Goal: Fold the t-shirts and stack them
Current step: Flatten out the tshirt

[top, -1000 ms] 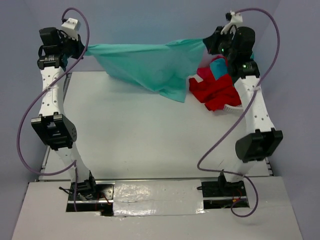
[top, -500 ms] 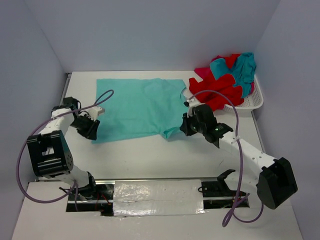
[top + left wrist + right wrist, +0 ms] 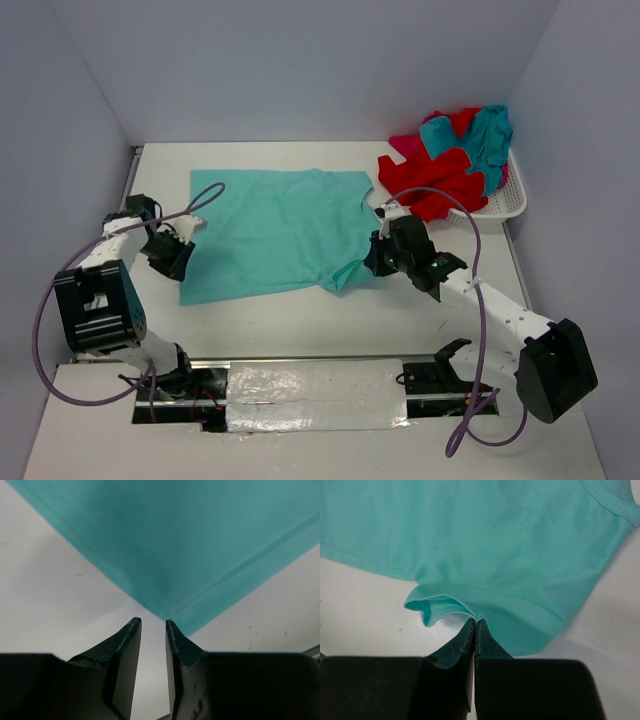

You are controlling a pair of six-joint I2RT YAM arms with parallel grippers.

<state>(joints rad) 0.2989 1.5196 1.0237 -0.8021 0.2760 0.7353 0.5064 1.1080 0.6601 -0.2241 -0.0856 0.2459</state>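
Your teal shirt [image 3: 275, 235] lies flat on the worktop [image 3: 300, 315], its long axis running left to right. Your left hand [image 3: 152, 622] is parted, with the corner just ahead. Your right hand [image 3: 475, 621] pinches the near-right edge.

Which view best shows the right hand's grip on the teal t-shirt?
Right wrist view: the right hand has fingers closed on the hem of the teal t-shirt, beside a curled edge. Top external shows only that hand at the shirt's near corner. Left wrist shows just the opposite corner.
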